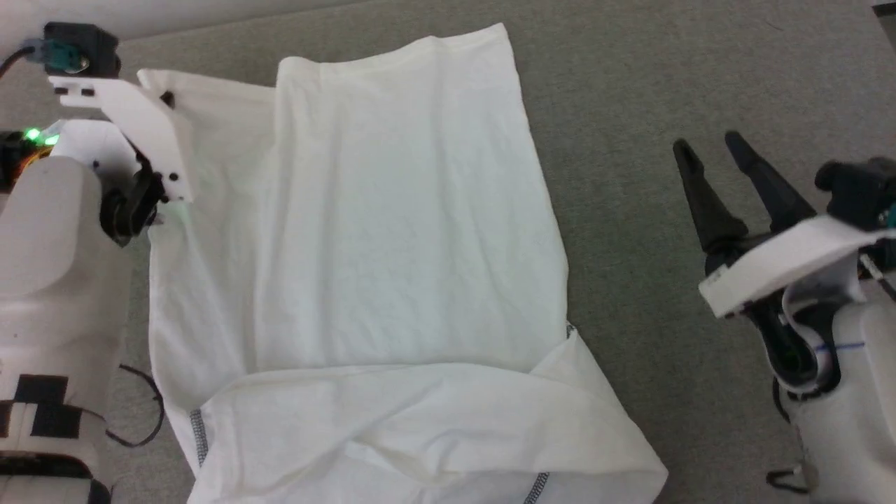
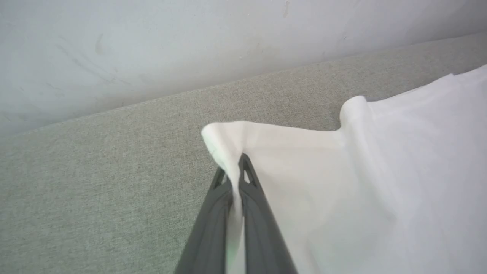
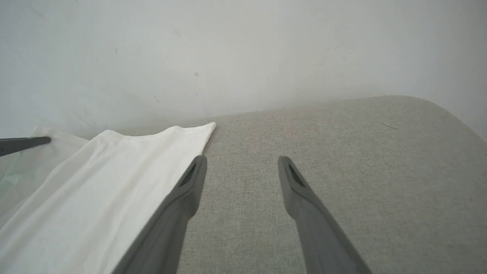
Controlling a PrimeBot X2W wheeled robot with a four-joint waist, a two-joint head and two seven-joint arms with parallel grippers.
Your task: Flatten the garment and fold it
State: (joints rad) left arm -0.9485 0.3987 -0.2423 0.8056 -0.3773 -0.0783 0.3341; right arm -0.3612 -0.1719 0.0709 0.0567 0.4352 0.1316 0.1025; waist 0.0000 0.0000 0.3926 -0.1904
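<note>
Grey cloth-covered surface (image 1: pixel 665 84) carries the garment (image 1: pixel 406 245), spread mostly flat, with the near hem doubled over itself. It reads thin, light and limp. I expect sag and drag, so I'd take it by corners or stitched hems. Left pincer (image 2: pixel 233 171) is clamped on the far left corner, cloth pinched between its fingers. Right pincer (image 1: pixel 708 150) is spread wide and empty, well off the right edge. The near edge is cut off by the frame; I can't make out the layers beneath.

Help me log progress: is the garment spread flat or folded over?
Partly folded: one layer of the garment lies doubled over its middle, with layer edges visible. The left gripper pinches its far corner.
</note>
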